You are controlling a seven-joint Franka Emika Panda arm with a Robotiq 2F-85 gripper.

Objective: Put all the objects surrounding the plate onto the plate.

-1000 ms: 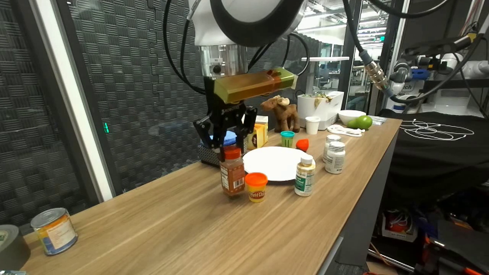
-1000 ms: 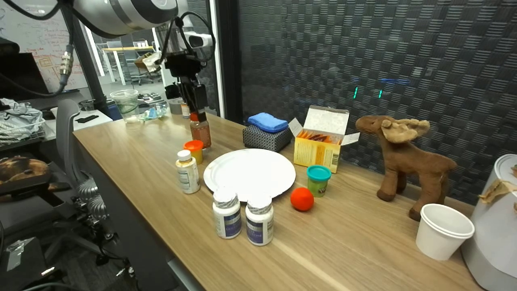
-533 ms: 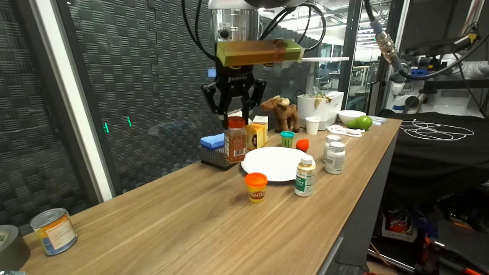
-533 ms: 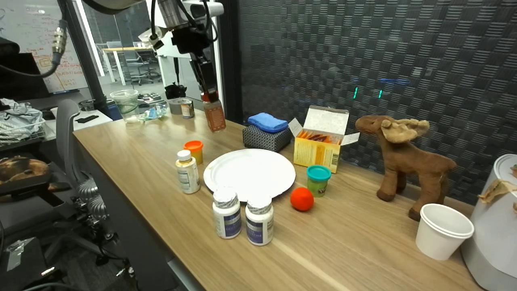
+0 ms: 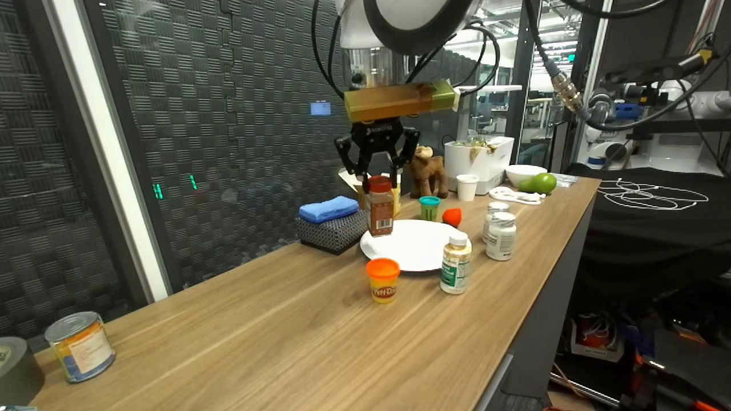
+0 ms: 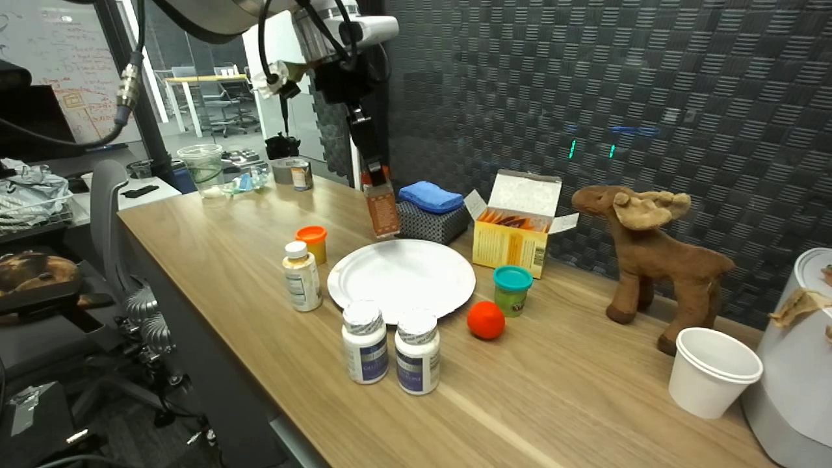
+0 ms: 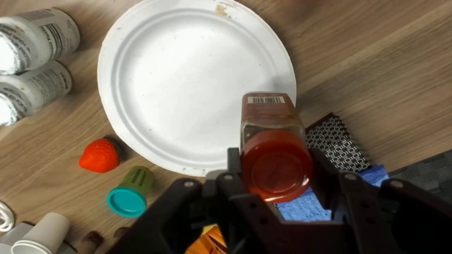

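Note:
My gripper [image 5: 380,178] is shut on the red lid of a spice bottle [image 5: 381,214]. It holds the bottle slightly tilted, in the air at the plate's rim beside the patterned box. The white plate [image 6: 403,279] is bare. Around it on the table stand an orange-lidded Play-Doh tub [image 5: 383,282], a white-capped bottle with yellowish contents [image 6: 302,279], two white pill bottles [image 6: 365,348] [image 6: 418,361], a red strawberry [image 7: 100,156] and a teal-lidded tub [image 7: 129,197]. In the wrist view the bottle [image 7: 268,109] covers part of the plate's rim.
A patterned box [image 6: 426,224] with a blue cloth [image 6: 430,196] and an open yellow box [image 6: 510,240] stand along the wall side. A moose plush [image 6: 656,253], paper cups [image 6: 712,374] and a white bin [image 5: 480,162] stand farther along. A can [image 5: 81,345] is at the opposite end.
My gripper has lifted the spice bottle off the table and carried it toward the plate and the patterned box. It is now a little lower than half a second ago.

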